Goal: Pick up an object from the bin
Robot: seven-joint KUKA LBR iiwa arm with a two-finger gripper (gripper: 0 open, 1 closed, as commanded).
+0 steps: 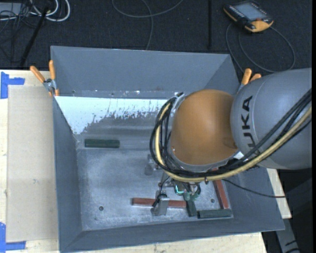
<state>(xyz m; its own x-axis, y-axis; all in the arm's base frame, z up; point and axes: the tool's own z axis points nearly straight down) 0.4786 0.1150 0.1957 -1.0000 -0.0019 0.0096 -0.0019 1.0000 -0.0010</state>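
My gripper (159, 205) reaches down under the arm's orange cover into the bin's front middle. Its lower end sits on or right at a thin reddish-brown bar (144, 201) that lies flat along the front of the floor. A small green piece (191, 195) lies just to the right of the gripper. Beyond it a dark green bar (215, 213) rests against the front right corner, and a second reddish-brown bar (220, 193) lies beside it, partly hidden by the arm.
Another dark green bar (101, 143) lies alone at the far left of the floor, near the back wall. The arm and its cables cover the bin's right half. Bare floor stretches between the left bar and the gripper.
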